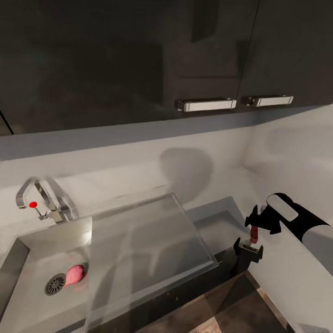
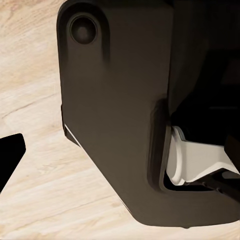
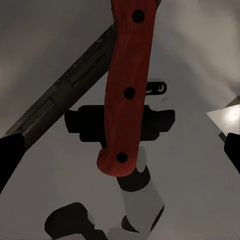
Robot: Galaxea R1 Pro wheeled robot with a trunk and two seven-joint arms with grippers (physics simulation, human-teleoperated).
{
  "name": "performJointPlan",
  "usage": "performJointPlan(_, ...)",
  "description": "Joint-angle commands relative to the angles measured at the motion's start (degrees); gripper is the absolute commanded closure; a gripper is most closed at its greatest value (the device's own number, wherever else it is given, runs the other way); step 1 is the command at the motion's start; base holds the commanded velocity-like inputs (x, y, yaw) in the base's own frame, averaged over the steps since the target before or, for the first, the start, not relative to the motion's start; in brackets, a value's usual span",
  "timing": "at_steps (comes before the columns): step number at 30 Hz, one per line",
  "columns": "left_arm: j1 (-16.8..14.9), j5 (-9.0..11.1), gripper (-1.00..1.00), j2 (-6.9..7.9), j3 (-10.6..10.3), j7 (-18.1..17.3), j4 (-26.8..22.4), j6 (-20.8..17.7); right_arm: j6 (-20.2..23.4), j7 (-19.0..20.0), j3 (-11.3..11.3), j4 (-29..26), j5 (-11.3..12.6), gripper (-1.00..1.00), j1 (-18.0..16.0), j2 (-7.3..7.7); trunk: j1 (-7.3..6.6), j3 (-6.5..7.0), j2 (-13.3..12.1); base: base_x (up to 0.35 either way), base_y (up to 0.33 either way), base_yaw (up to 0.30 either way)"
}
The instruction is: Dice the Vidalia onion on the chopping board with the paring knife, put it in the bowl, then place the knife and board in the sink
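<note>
A pinkish Vidalia onion (image 1: 75, 274) lies in the steel sink (image 1: 32, 249), right beside the round drain (image 1: 55, 283). The chrome tap (image 1: 39, 199) with its red dot stands behind the basin. To the right of the flat drainboard (image 1: 148, 240), my right gripper (image 1: 256, 226) hangs over the front corner of the grey countertop (image 1: 217, 222). It is open around the paring knife (image 1: 254, 236). The knife's reddish riveted handle (image 3: 125, 95) runs down the right wrist view; the blade is hidden. Of my left gripper, one dark fingertip (image 2: 11, 152) shows. The chopping board and the bowl are out of view.
Dark wall cabinets with metal handles (image 1: 206, 104) hang above the counter. A pale wall (image 1: 296, 152) closes the corner at the right. The left wrist view looks at my own dark body (image 2: 125, 125) over a light wooden floor (image 2: 30, 75).
</note>
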State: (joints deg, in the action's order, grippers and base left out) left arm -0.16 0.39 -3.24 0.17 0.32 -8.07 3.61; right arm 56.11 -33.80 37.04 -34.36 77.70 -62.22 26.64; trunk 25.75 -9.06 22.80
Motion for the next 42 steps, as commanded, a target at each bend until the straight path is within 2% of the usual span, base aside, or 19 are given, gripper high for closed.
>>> performJointPlan(1,0.0,0.0,-1.0,-0.01,0.0,0.0,0.0,0.1,-0.1,-0.5,0.4,-0.1,0.6,-1.0,-0.1,0.08,0.03,-0.2,0.1,0.0,0.0,0.0)
performJointPlan(30,0.0,0.1,-1.0,-0.02,0.0,0.0,0.0,0.1,-0.4,-0.5,0.4,-0.1,0.6,-1.0,-0.1,0.08,0.03,-2.81,0.1,0.0,0.0,0.0)
performJointPlan(42,0.0,0.1,-1.0,-0.02,0.0,0.0,0.0,0.2,-0.4,-0.5,0.4,-0.1,0.6,-1.0,-0.1,0.08,0.03,-2.94,0.1,0.082,0.0,0.0)
